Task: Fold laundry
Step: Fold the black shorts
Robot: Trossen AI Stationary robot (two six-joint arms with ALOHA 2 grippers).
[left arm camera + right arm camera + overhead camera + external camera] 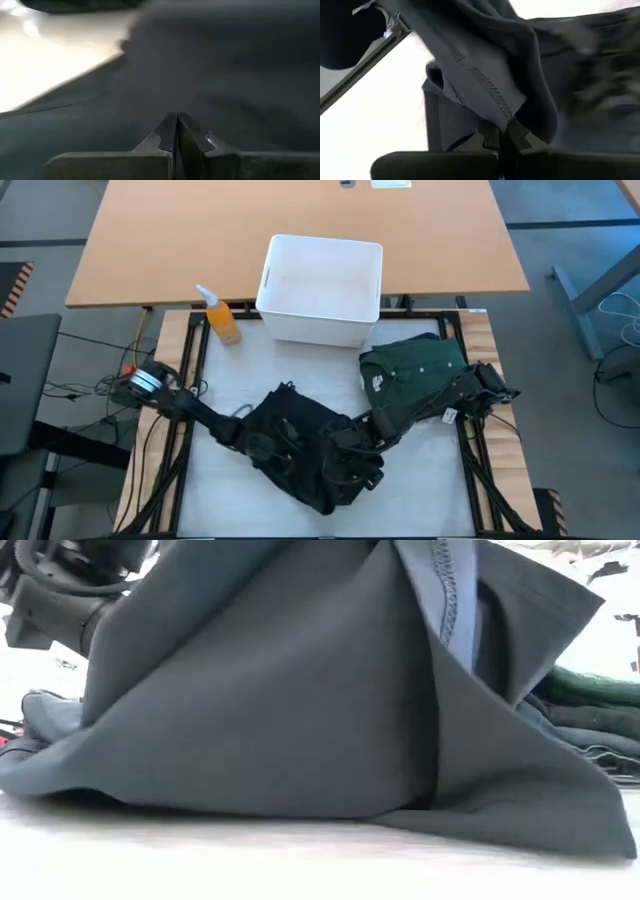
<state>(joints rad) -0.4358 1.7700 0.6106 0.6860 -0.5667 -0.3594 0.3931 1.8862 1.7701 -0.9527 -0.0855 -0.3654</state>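
Grasping comes first: my right gripper point(503, 134) pinches the crumpled black garment point(300, 442), which next needs lifting and spreading flat.

Robotics lab: caged work table point(250, 395), loose cables point(80, 390).

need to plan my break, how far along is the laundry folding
Done: a green shirt lies folded beside the white bin. In hand: the right gripper is shut on the black garment, which sits bunched on the table. Left: flattening and folding it.
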